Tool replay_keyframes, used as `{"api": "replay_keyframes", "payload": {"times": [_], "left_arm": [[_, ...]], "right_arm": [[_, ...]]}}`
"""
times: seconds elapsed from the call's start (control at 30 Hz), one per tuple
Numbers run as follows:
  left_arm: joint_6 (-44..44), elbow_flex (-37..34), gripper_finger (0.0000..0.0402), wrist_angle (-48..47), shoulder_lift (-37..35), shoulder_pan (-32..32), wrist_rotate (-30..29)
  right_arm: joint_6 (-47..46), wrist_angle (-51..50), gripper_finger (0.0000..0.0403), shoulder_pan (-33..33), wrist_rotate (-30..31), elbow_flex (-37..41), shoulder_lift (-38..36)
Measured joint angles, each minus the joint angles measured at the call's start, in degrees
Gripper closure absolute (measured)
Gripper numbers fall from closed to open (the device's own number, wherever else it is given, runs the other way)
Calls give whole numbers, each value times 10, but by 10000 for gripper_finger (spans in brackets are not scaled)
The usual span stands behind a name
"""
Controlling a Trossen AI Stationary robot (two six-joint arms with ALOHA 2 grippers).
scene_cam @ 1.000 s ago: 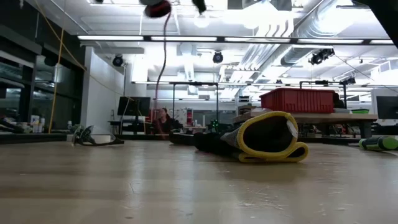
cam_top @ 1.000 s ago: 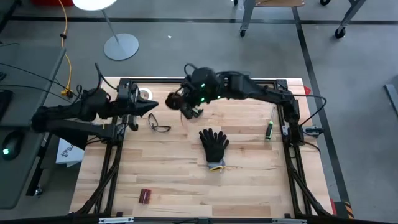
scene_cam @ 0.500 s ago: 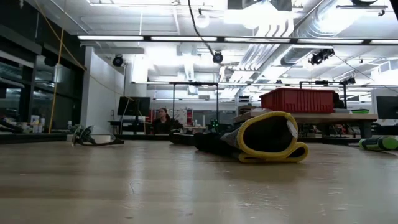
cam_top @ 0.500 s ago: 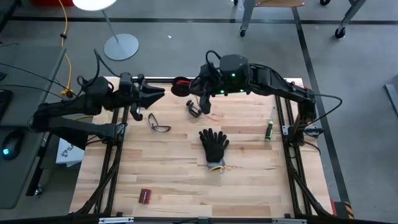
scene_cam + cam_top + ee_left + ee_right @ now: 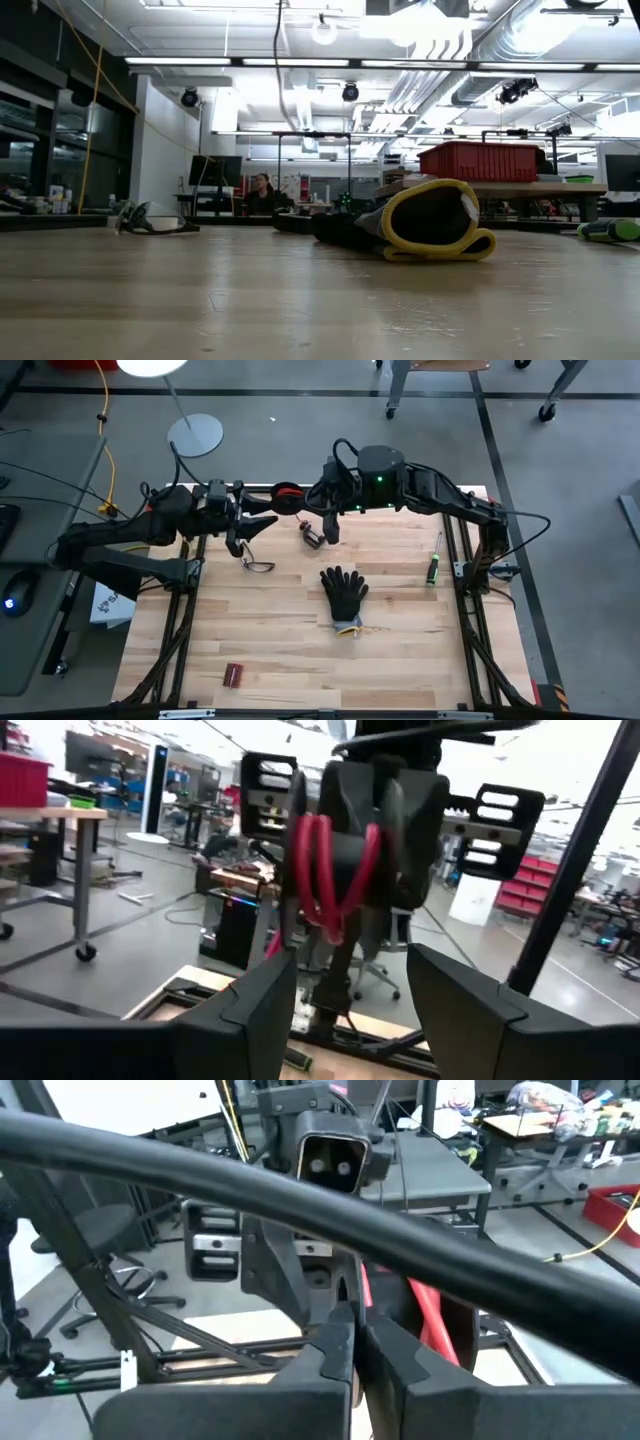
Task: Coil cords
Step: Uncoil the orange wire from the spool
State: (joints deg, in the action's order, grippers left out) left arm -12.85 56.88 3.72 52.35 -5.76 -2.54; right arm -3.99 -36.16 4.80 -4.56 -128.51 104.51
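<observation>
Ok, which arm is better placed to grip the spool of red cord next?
Left, probably. The left end effector is open and aimed at the red cord spool, which shows between its fingers in the left wrist view. The right end effector is shut.

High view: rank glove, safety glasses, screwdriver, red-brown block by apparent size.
1. black glove
2. safety glasses, partly under the left arm
3. and 4. green-handled screwdriver and red-brown block: too close to rank
</observation>
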Motion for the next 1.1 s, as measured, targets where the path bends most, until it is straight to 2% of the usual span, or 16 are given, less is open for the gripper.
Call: {"api": "replay_keyframes", "payload": {"times": [0.1, 0.23, 0.33, 0.47, 0.67, 0.9, 1.0, 1.1], "left_arm": [[12, 0, 213, 9, -5, 1, 2], [31, 0, 222, 36, -3, 5, 40], [45, 0, 249, 39, 8, 10, 34], [49, 0, 305, 48, 23, 10, 5], [55, 0, 385, 86, 23, 10, -8], [24, 0, 399, 84, 16, 10, -15], [11, 0, 399, 50, -7, 10, -16], [-4, 28, 400, -62, -41, 6, -19]], "right_arm": [[-1, -1, 403, 0, 0, 0, 0], [3, 2, 403, 0, 11, 0, 1], [0, 8, 403, 0, 11, 0, 2], [0, 8, 403, 0, 11, 0, 2], [0, 9, 403, -1, 10, 0, 2], [-20, 18, 400, -2, 10, 0, 2], [-20, 0, 372, -3, 10, 0, 3], [-20, -8, 318, -3, 10, -1, 0]]}}
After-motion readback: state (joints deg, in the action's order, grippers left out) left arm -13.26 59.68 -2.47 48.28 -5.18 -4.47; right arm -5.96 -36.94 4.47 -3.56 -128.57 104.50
